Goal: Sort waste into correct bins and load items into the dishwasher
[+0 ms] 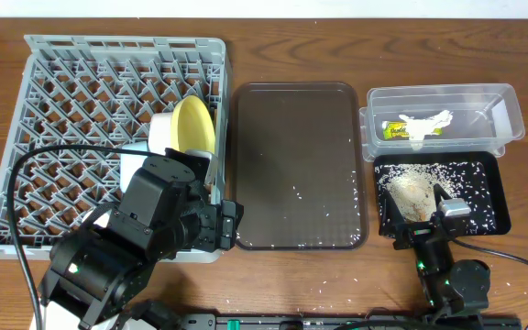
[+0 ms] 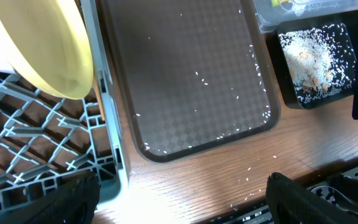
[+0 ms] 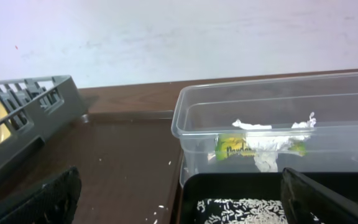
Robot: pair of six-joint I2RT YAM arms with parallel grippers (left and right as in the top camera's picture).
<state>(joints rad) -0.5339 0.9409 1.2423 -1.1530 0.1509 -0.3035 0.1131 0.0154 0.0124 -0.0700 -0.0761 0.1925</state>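
A lattice grid is shown by the large square grey plastic dish rack (image 1: 62, 110), and the round plate (image 1: 193, 126) is coloured yellow. A fine diamond texture is seen on the dark brown rectangular serving tray (image 1: 296, 137). The shallow black rectangular tray (image 1: 497, 188) is speckled with white rice grains (image 1: 429, 169). The crumpled snack wrapper (image 1: 417, 128) is marked green, yellow and white.

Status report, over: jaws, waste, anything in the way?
Left gripper, right gripper: jaws open, empty. Wrapper in clear tub, scraps in black tray, yellow plate in rack. Stray rice on brown tray.

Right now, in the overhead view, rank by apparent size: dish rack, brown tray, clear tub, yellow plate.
1. dish rack
2. brown tray
3. clear tub
4. yellow plate (on edge, so foreshortened)
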